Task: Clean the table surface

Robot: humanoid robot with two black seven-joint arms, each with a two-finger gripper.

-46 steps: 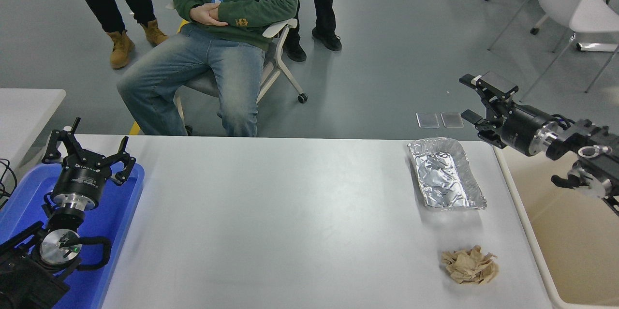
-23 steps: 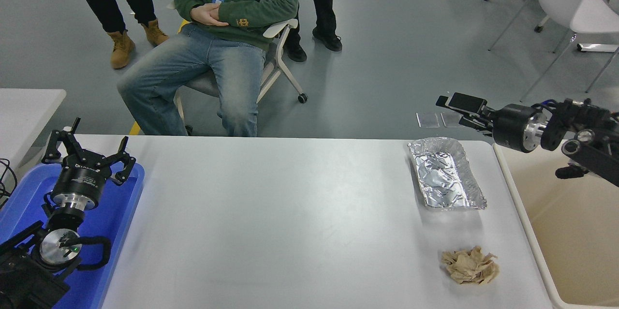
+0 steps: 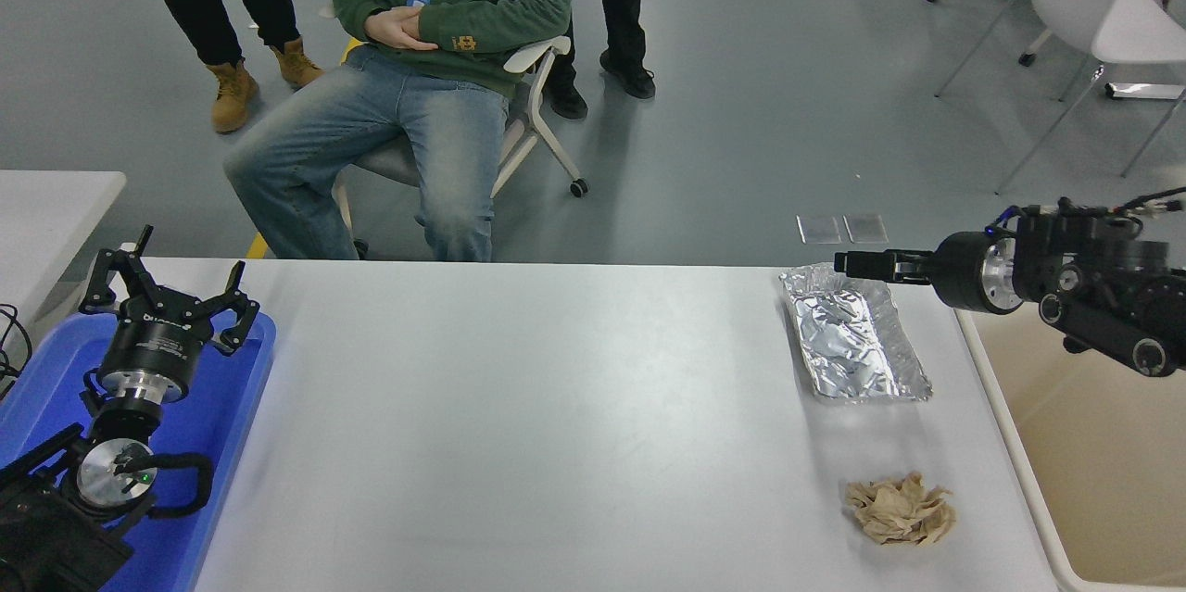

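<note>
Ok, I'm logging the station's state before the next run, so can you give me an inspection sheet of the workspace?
Surface: white table surface, no spills seen.
Job's things: nothing seen beyond the surface.
Clutter: foil tray at far right; crumpled brown paper nearer, right.
Grippers: left gripper parked, open, over blue tray; right gripper at the foil tray's far end, state unclear.
Cables: black cable at left edge.
Surroundings: beige bin right; seated person, two people standing, white chair.

White table surface [image 3: 556, 407], silver foil tray [image 3: 852, 342]
</note>
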